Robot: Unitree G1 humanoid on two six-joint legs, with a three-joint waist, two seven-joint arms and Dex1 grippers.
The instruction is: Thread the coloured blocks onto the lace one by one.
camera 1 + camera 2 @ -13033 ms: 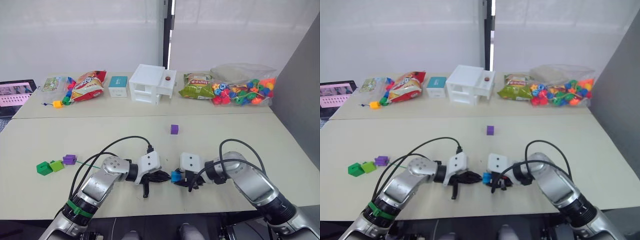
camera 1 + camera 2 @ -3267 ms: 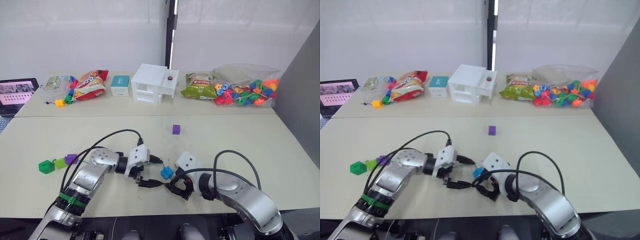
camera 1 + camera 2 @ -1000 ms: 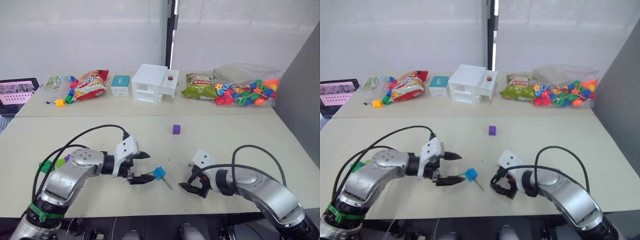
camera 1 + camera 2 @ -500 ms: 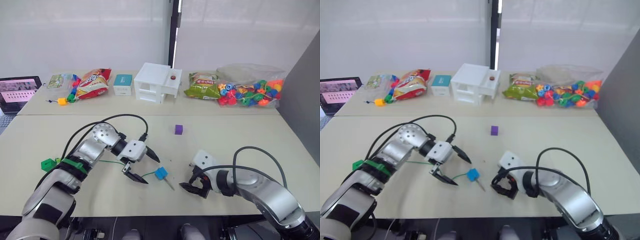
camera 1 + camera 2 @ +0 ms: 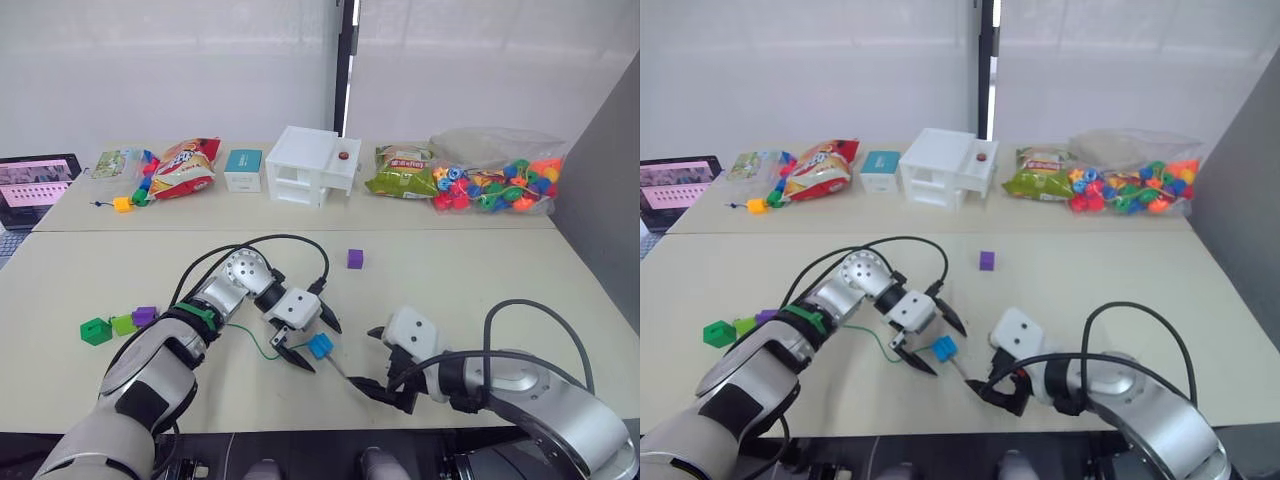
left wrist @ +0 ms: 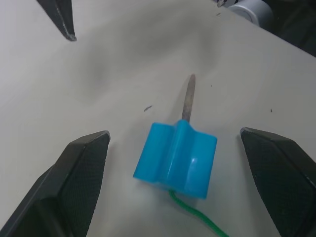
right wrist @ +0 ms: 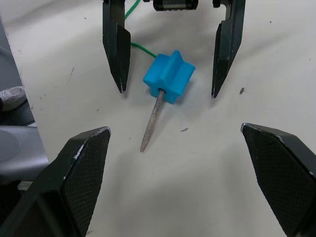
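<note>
A blue block, threaded on the green lace, is seen lying on the table between the left gripper's wide-open jaws. The right gripper, also spread open, is seen just beside the lace's tip.

You won't find any text you can read here. The snack bags and the small teal box at the far side of the table carry print, but it is too small to make out, as is the laptop screen at far left.
</note>
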